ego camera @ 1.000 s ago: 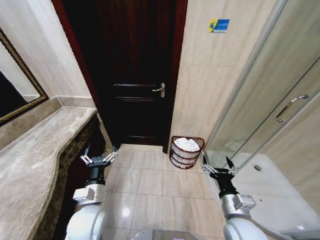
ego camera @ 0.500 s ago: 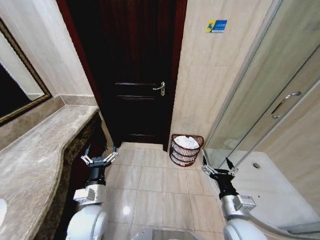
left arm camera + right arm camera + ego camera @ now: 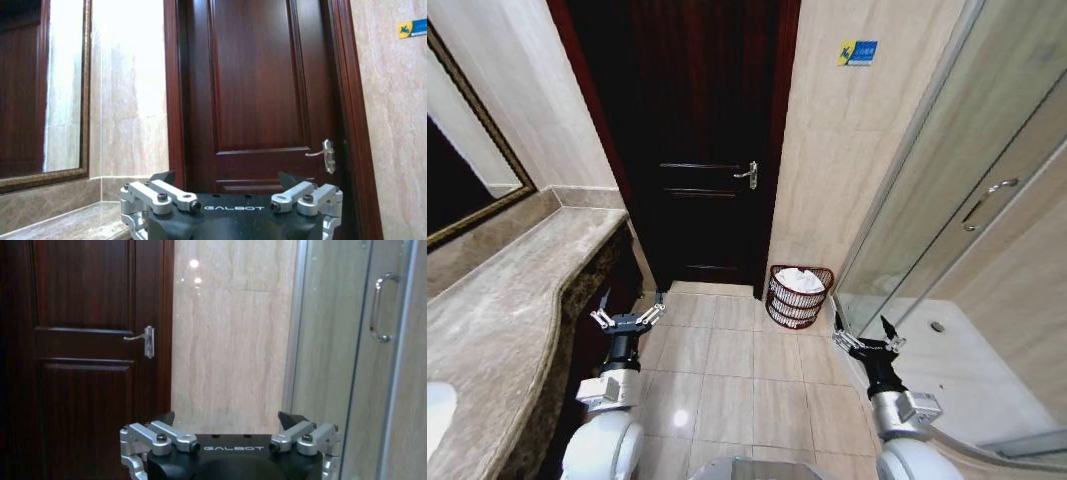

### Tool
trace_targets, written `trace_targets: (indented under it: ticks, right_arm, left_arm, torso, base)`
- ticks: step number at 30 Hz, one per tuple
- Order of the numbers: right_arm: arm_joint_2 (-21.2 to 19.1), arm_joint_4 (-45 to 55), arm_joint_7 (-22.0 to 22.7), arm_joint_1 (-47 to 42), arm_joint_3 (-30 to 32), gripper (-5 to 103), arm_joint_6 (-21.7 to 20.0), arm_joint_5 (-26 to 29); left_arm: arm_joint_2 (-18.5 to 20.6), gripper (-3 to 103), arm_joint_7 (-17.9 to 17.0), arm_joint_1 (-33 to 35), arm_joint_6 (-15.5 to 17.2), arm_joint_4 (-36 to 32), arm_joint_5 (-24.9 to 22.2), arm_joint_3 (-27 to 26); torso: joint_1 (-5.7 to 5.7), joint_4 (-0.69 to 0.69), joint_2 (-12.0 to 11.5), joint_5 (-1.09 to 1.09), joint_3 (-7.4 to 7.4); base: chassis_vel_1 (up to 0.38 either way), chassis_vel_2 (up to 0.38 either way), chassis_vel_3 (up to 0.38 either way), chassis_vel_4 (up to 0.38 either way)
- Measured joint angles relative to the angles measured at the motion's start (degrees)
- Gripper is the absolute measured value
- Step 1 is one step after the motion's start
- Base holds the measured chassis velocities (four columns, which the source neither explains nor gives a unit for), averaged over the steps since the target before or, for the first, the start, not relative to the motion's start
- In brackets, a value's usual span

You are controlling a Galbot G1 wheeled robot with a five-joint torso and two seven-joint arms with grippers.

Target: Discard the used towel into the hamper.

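Standing in a tiled bathroom facing the dark wooden panelled door, both arms held low and forward, nothing carried. Left gripper beside the edge of the mottled brown marble counter, jaws spread wide and empty. Right gripper near the glass shower enclosure, jaws likewise spread and empty. Small round open-weave hamper of dark reddish-brown wicker on the beige floor tiles, against the wall between door frame and shower glass, ahead and slightly right, well apart from both grippers. White crumpled towel lying inside it, bunched just below the rim. Judged from that: drop-off step looks already done, or else another towel is to be found; cannot tell which. White rounded edge low on the counter, too cut off to identify. Next move, if any towel remains, calls for locating it first, then a firm pinch and a carry over the hamper mouth.
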Motion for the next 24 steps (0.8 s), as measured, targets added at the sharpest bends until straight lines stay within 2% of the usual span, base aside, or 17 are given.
trace_targets:
  ticks: [11,24]
  right_arm:
    - [0.0,0.0,0.1,-0.1,-0.1,100,0.2,0.0]
    - [0.4,0.2,0.1,-0.2,-0.7,100,0.3,-0.7]
  left_arm:
    - [0.0,100,-0.3,0.1,-0.9,0.3,-0.2,-0.3]
    - [0.3,100,-0.4,0.2,-0.5,0.5,-1.2,-0.7]
  torso:
    - [0.0,-0.01,0.0,0.0,0.0]
    - [0.0,0.0,0.0,0.0,0.0]
  base:
    - [0.048,-0.051,-0.048,0.046]
    - [0.046,-0.042,-0.042,0.043]
